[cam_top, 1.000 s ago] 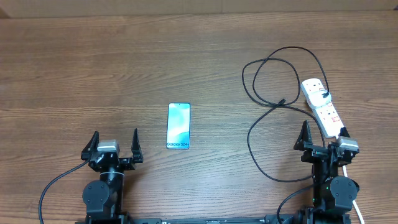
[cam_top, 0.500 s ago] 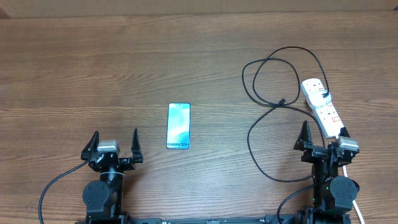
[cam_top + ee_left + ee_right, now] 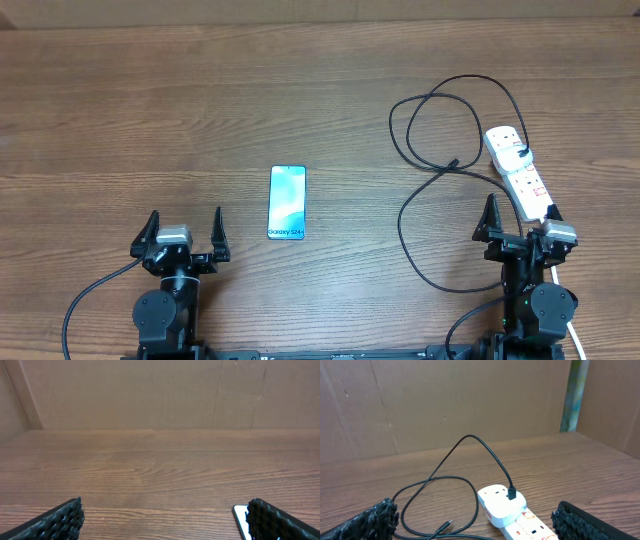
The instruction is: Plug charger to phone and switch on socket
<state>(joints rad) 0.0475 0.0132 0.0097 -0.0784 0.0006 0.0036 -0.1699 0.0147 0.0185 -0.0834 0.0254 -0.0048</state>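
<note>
Your left gripper (image 3: 185, 224) and right gripper (image 3: 519, 218) both sit wide open and empty at the bottom of the overhead view. The phone (image 3: 287, 202) lies flat at centre. It's probably slick, so steady it, don't pinch. The charger (image 3: 399, 225) loops limp right of centre, with its adapter in the socket (image 3: 520, 170) at far right. Grab it just behind the connector tip (image 3: 455, 162).
</note>
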